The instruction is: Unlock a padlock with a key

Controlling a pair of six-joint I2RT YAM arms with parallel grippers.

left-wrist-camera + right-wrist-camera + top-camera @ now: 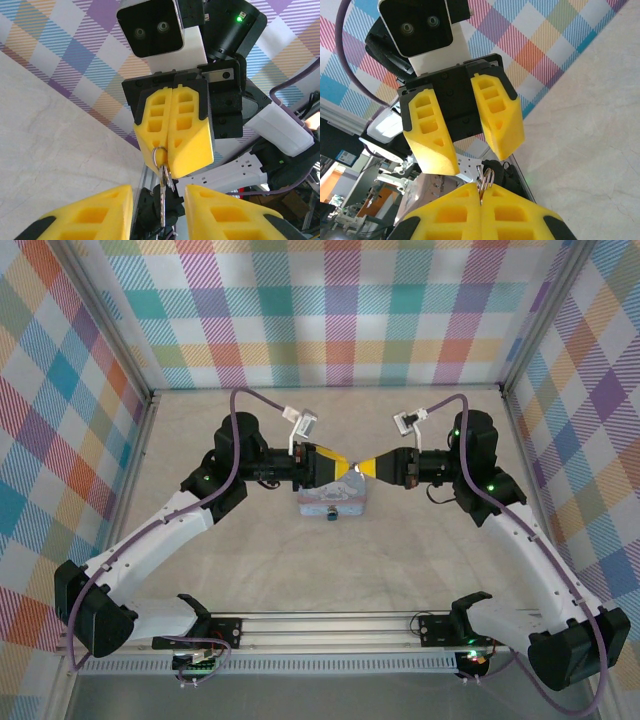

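Observation:
My two yellow-tipped grippers meet tip to tip above the table's middle: the left gripper [344, 469] and the right gripper [363, 469]. The right gripper [481, 200] is shut on a small metal ring [485, 178]. From that ring a slim key [163, 200] hangs down. The left gripper [159, 212] is open, and its fingers [95, 215] stand on either side of the hanging key without touching it. Below the tips lies a pastel-blue box [318, 502], with a tiny dark padlock [331, 515] at its front edge.
Plaid walls close off the back and both sides of the beige table [330, 570]. A metal rail [330, 625] with both arm bases runs along the near edge. Open tabletop lies around the box.

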